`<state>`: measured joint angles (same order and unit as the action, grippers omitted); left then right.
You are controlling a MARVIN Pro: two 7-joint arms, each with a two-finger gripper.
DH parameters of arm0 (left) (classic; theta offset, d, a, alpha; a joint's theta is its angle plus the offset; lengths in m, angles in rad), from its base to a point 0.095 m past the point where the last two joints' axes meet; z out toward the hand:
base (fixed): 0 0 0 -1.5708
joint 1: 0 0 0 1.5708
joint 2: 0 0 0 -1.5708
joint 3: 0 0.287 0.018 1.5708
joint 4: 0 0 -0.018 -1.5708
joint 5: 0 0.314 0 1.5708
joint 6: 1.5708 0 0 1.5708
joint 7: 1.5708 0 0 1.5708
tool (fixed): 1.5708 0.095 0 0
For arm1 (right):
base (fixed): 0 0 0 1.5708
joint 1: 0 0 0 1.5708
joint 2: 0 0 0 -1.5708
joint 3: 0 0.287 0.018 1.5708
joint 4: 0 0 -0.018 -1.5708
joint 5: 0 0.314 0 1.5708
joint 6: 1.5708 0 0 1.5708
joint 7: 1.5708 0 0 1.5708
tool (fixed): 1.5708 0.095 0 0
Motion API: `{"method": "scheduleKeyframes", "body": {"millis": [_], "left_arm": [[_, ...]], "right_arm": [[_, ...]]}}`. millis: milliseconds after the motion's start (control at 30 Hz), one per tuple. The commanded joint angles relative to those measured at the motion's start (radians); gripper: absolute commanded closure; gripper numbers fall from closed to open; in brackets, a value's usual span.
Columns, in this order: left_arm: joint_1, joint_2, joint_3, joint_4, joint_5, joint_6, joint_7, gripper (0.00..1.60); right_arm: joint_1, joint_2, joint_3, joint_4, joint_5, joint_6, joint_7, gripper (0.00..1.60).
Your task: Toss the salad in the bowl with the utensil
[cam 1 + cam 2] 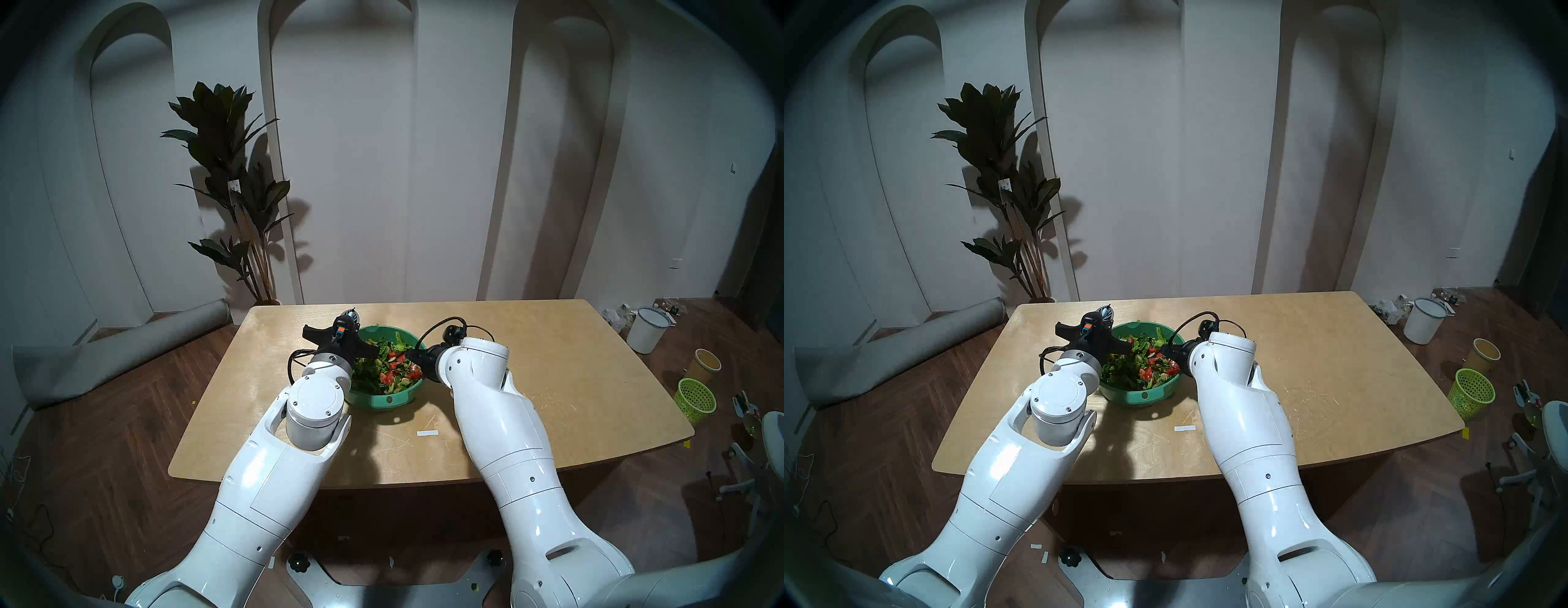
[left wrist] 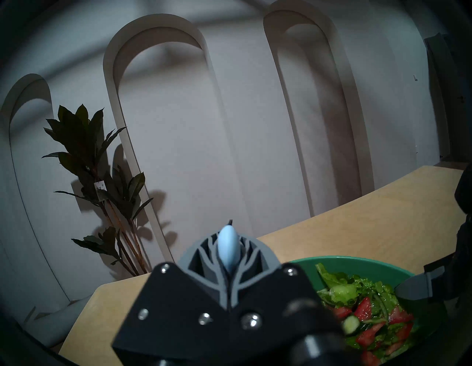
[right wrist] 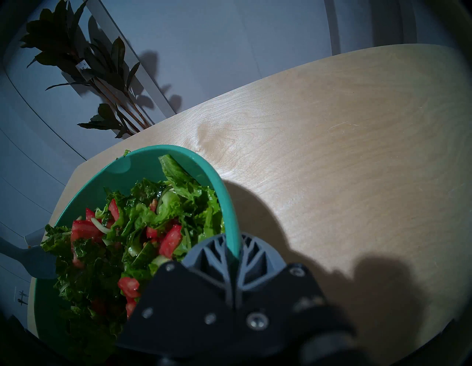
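The round deep green plastic bowl (image 1: 384, 399) is sitting mid-way across the pale wooden counter (image 1: 551, 373), with bare wood lying open right of the bowl and toward its far edge. The salad of chopped green leaves, red pieces and pale cucumber slices (image 3: 143, 230) is heaping inside the bowl. The left claw (image 2: 228, 258) is hovering at the bowl's left rim, clamping tight on the pale blue rounded handle of the utensil (image 2: 228, 249). The right claw (image 3: 233, 251) is pinching the bowl's right rim, closed on it.
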<state>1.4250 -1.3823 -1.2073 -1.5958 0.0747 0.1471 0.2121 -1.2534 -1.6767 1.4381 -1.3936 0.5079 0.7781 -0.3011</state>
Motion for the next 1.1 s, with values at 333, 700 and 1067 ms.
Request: {"method": "scheduleKeyframes", "body": {"millis": [333, 700, 1067], "left_arm": [[-0.070, -0.005, 0.007, 0.090, 0.055, -0.105, 0.055, 1.60], [-0.096, -0.027, -0.028, 0.166, -0.089, -0.085, -0.088, 1.60], [-0.120, -0.036, -0.109, 0.184, -0.354, 0.033, -0.279, 1.60]], "right_arm": [[0.010, -0.004, 0.002, -0.022, 0.001, -0.001, -0.001, 1.60], [0.011, -0.004, 0.002, -0.022, 0.001, -0.001, -0.001, 1.60], [0.011, -0.004, 0.001, -0.021, 0.001, -0.001, -0.001, 1.60]]}}
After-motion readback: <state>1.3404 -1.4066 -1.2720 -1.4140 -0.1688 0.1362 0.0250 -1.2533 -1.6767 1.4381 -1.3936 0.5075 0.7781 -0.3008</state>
